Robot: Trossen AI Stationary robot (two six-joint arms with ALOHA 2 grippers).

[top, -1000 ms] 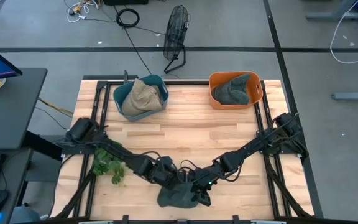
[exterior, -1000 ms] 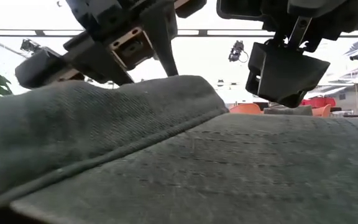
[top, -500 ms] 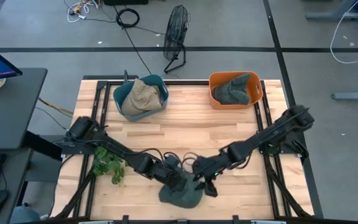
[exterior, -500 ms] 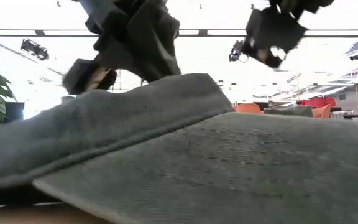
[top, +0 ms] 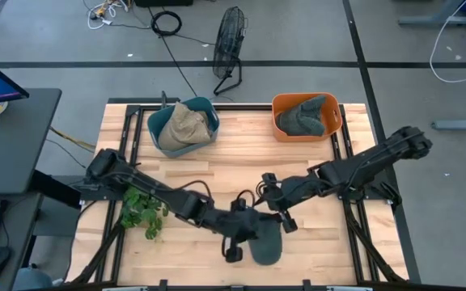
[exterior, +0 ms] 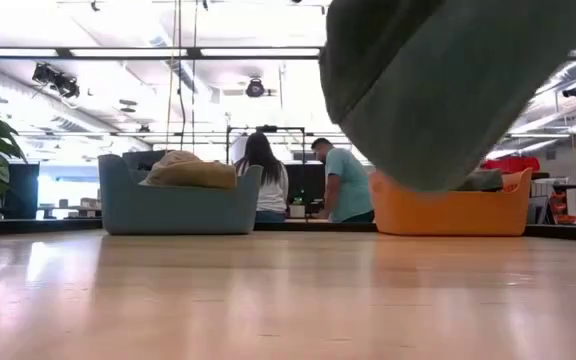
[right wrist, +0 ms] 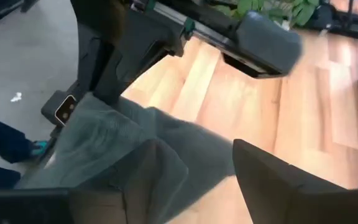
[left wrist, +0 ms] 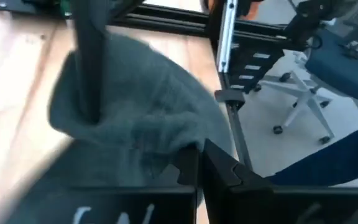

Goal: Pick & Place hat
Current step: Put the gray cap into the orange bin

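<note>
1. At the near edge of the table [top: 298,166], the dark green hat [top: 266,240] hangs clear of the wood; in the low view it [exterior: 448,80] fills the upper right with bare tabletop below it.
2. The left gripper [top: 245,226] sits at the hat's left side, its arm stretching in from the middle of the table's left side. In the left wrist view its fingers [left wrist: 194,165] are clenched on a fold of the hat's fabric [left wrist: 135,124].
3. The right gripper [top: 275,212] is just beside the hat's far-right edge, its arm reaching in from the right side. In the right wrist view its fingers [right wrist: 272,180] stand apart, released, with the hat [right wrist: 123,155] lying partly between them; whether they touch the cloth I cannot tell.
4. A green plant [top: 141,212] lies on the table's left side, near the left arm.
5. At the far edge, a blue bin [top: 183,126] holds a tan hat [top: 186,123], and an orange bin [top: 307,116] to its right holds a green hat [top: 302,118].
6. Beyond the table in the low view, two people [exterior: 303,180] stand with their backs to the camera.
7. On the floor behind the table stands a black fan [top: 229,48].
</note>
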